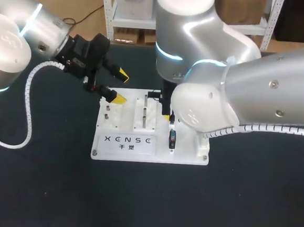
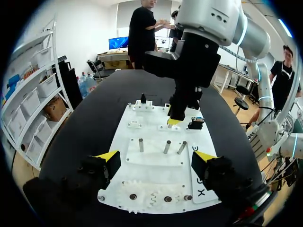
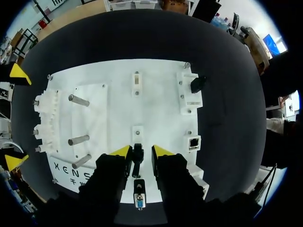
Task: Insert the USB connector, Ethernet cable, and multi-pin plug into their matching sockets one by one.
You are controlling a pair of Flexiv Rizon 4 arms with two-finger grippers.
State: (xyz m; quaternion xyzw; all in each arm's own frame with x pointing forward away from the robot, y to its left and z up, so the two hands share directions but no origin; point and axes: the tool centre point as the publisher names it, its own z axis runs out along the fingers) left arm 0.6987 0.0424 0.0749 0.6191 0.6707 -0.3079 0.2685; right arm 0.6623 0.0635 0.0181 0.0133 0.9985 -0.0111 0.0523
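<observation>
Board (image 3: 113, 94) held black plug (image 3: 137, 157) upright nr its middle, R gripper (image 3: 141, 151) straddled it w/ small gaps, L gripper (image 2: 156, 157) hung wide open, empty, over board's gear end.

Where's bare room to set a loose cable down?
The dark table in front of the white board is bare. Crowded: the board's middle and right under the right gripper, its left rear by the left gripper.

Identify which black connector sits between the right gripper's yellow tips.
The slim black plug, just behind the multi-pin plug; the other black connector sits near the board's corner.
</observation>
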